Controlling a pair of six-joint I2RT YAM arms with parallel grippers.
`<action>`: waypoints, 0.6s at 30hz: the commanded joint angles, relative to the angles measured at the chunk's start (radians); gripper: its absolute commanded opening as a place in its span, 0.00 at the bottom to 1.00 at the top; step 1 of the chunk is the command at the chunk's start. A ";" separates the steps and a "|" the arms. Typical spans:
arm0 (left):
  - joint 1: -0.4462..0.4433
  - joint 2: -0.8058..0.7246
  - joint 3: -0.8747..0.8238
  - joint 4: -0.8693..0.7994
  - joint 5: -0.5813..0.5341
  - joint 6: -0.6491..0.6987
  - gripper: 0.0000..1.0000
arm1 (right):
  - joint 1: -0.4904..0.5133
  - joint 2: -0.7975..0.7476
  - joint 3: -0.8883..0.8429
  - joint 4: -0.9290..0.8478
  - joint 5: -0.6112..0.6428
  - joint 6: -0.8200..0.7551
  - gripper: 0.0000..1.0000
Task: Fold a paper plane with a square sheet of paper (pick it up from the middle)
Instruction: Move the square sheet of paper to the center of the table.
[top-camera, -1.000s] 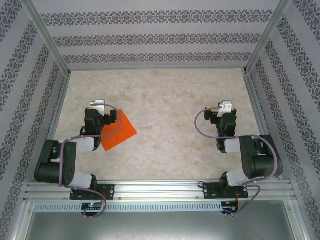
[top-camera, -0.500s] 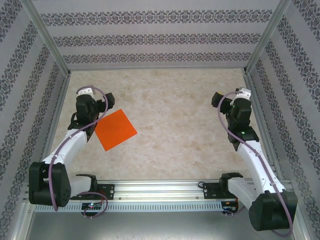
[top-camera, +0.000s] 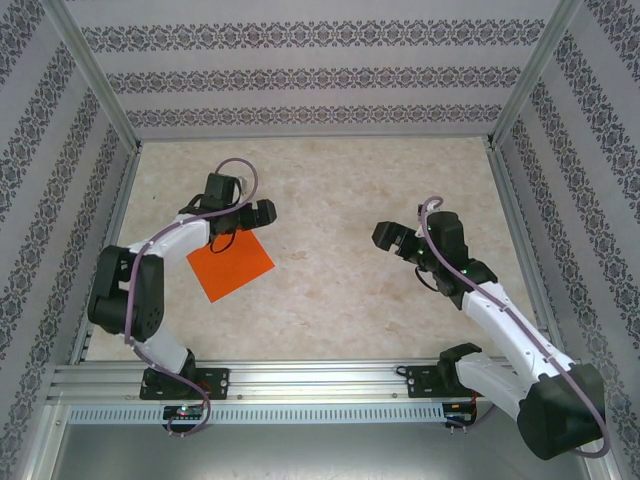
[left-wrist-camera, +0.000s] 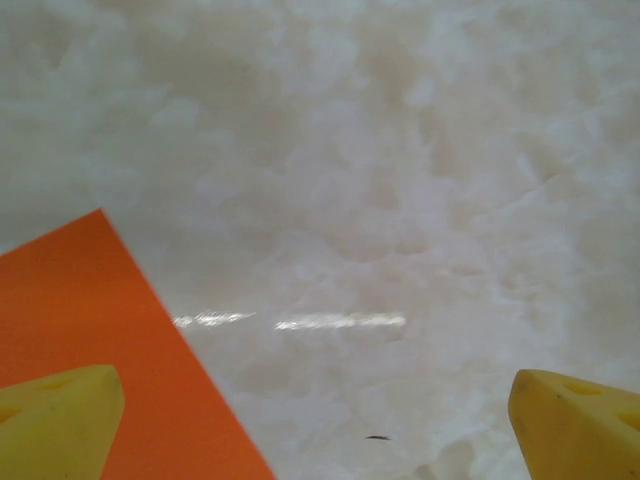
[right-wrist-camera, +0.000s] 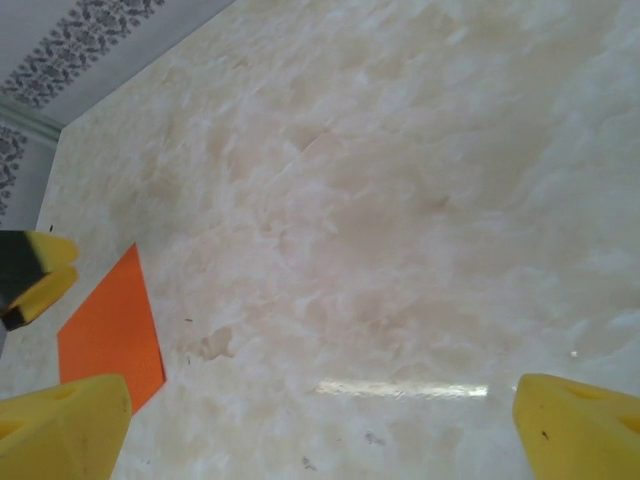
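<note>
The square sheet of paper (top-camera: 232, 265) is bright orange and lies flat and unfolded on the left half of the table. Its edge runs through the lower left of the left wrist view (left-wrist-camera: 90, 330), and it sits at the far left of the right wrist view (right-wrist-camera: 115, 325). My left gripper (top-camera: 260, 213) hovers open just beyond the sheet's far right corner, its yellow fingertips (left-wrist-camera: 55, 420) wide apart with bare table between them. My right gripper (top-camera: 384, 237) is open right of centre, pointing left toward the sheet, a yellow fingertip (right-wrist-camera: 580, 425) at each lower corner. The paper plane is out of view.
The marble-patterned tabletop (top-camera: 330, 190) is boxed in by patterned walls (top-camera: 300, 75) at the back and both sides. An aluminium rail (top-camera: 320, 380) carrying both arm bases runs along the near edge. The left gripper's yellow fingertip (right-wrist-camera: 35, 275) appears at the right wrist view's left edge.
Both arms have swung inward. The left gripper went from the sheet's left side round to its far right corner. The right gripper came from the right side toward the centre. The sheet stayed put.
</note>
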 joint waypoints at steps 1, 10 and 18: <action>0.002 0.028 0.050 -0.178 -0.176 -0.025 0.98 | 0.047 0.026 0.040 -0.018 0.057 0.037 0.98; 0.004 0.058 0.039 -0.249 -0.213 -0.067 1.00 | 0.189 0.129 0.058 0.053 0.189 0.165 0.98; -0.008 0.094 -0.038 -0.155 -0.093 -0.072 0.99 | 0.255 0.170 0.055 0.029 0.265 0.207 0.98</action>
